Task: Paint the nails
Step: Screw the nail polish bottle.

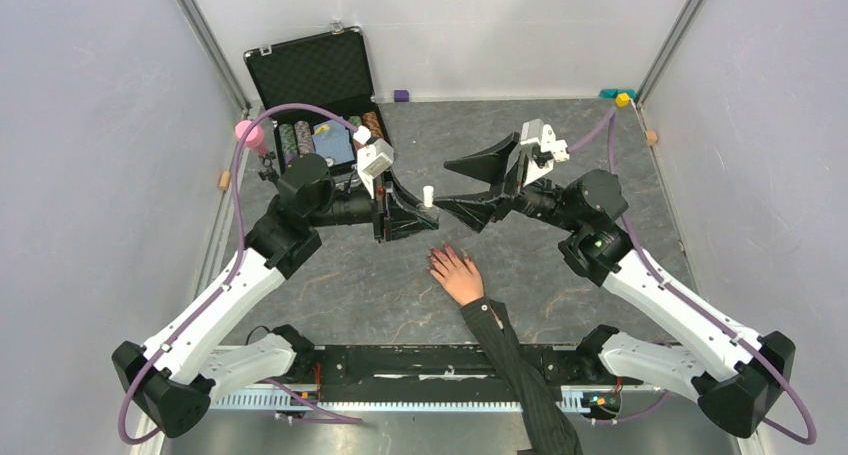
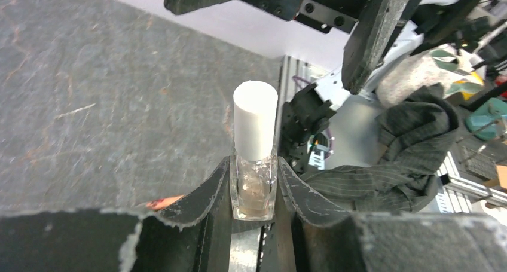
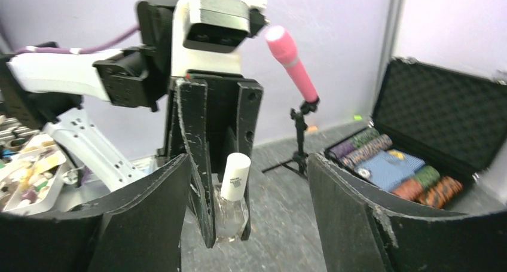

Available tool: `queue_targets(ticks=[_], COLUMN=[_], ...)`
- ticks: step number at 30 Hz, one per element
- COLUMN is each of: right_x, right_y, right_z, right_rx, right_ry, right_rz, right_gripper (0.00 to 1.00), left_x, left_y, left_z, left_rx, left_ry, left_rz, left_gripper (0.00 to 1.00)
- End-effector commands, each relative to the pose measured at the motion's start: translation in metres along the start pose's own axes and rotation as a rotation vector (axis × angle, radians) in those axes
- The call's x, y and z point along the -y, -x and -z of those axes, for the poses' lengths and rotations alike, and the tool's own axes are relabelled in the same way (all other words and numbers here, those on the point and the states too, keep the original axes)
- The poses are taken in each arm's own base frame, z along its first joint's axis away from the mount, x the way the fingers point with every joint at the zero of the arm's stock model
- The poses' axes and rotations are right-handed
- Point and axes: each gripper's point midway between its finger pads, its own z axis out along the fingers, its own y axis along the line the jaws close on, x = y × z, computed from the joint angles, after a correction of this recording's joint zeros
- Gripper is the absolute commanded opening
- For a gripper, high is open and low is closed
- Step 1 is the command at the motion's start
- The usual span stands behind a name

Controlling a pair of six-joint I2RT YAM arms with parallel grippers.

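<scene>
Dark slate-grey matting covered the surface [image 1: 560, 275], with an open case [image 1: 310, 70] of poker chips at the far left. The left pincer [image 1: 425, 213] was clamped narrow on a small clear bottle [image 2: 254, 185], gripping its glass body and holding it upright with its long axis vertical. That left the white cap [image 2: 255, 119] standing free above the fingers. The right pincer [image 1: 445, 185] stood wide and held nothing, its jaws facing the bottle from the right. From the right wrist view the cap lay ahead of the gap and was not yet touched.

The nails [image 1: 436, 259] belonged to a hand [image 1: 458, 273] resting flat on the surface, nearer the arms' bases than the bottle. Its fingers pointed away towards both pincers. The next move probably turned on the right pincer, the free one, closing squarely on the upright cap.
</scene>
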Motion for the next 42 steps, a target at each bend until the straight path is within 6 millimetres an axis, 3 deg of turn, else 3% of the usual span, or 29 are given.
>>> queue_targets(ticks=[1,11,21,35,38,42], right_x=[-0.034,-0.049,-0.044,-0.053,-0.053,-0.052], right_y=[0.024,0.022,-0.003,0.008,0.008,0.004], right_z=[-0.002,-0.007,-0.018,-0.014,-0.015,-0.016], right_rx=[0.104,0.120,0.009,0.059,0.063,0.048], right_ry=[0.195,0.321,0.340,0.383,0.392,0.387], right_rz=[0.018,-0.053,-0.135,-0.151,-0.159,-0.173], right_gripper=[0.75,0.67,0.51,0.43,0.37,0.21], left_x=[0.034,0.040,0.038,0.034,0.033,0.033], left_y=[0.022,0.018,0.017,0.015,0.015,0.016], left_z=[0.003,0.002,0.001,0.000,0.000,0.000], left_rx=[0.051,0.032,0.031,0.021,0.021,0.024], left_ry=[-0.174,-0.227,-0.221,-0.209,-0.203,-0.193], left_rz=[-0.025,-0.012,-0.010,-0.002,-0.004,-0.009], left_gripper=[0.02,0.02,0.02,0.02,0.02,0.02])
